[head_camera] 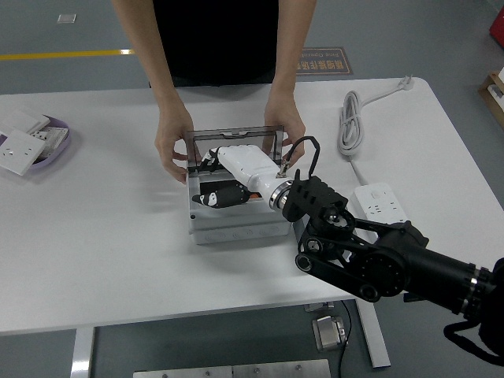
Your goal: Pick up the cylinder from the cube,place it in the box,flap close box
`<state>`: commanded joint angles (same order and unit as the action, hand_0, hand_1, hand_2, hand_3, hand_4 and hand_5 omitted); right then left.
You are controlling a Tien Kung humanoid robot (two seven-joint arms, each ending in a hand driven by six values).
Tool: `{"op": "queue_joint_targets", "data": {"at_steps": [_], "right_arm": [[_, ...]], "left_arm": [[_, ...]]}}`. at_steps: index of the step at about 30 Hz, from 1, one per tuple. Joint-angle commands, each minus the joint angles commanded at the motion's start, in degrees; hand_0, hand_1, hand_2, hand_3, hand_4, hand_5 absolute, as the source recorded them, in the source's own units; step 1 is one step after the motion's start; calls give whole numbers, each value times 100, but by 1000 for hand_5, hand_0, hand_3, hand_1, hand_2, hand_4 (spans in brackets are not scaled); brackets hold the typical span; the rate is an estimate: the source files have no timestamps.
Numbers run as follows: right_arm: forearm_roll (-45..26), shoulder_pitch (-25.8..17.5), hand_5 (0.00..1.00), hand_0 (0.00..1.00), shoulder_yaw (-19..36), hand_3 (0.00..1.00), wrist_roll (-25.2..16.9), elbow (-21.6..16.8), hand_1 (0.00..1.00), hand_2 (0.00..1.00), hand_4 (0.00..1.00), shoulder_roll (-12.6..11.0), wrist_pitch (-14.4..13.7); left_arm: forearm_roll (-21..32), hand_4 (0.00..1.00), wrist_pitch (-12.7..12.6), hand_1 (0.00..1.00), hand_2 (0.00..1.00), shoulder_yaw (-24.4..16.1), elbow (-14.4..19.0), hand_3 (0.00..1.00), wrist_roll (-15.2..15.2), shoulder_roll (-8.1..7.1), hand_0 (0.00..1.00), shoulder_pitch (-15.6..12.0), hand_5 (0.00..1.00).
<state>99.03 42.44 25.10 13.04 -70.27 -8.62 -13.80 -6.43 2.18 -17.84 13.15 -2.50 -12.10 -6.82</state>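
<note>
**Right hand reaching into the open box**

Over the grey box [236, 224], the right hand [228, 177] reaches in from the near right, its white shell covering most of the opening. Its dark thumb and fingers [214, 198] stand spread apart at the box's opening, with a sliver of orange showing beside them; whether they grip the cylinder cannot be told, since the hand hides it. If the orange piece is the cylinder, it sits under the palm, within the box walls. It is judged small, rigid and light, probably smooth-sided, so a wrap around its middle would suit better than a fingertip pinch.

At the box's far edge the flap [235, 135] stands upright, not yet closed. A person's hands [172, 148] steady the box on both far corners. Right of the box lie a coiled cable [350, 118] and a power strip [386, 206].
</note>
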Motion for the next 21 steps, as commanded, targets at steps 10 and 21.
{"op": "queue_joint_targets", "data": {"at_steps": [10, 21], "right_arm": [[-1342, 573, 531, 709, 380, 685, -138, -753, 637, 643, 935, -350, -66], [-1925, 1229, 539, 683, -191, 672, -435, 713, 626, 635, 925, -20, 48]], "left_arm": [[9, 722, -1, 647, 625, 38, 1, 668, -6, -17, 629, 19, 253], [-23, 722, -5, 647, 625, 38, 1, 668, -10, -36, 629, 63, 253]]}}
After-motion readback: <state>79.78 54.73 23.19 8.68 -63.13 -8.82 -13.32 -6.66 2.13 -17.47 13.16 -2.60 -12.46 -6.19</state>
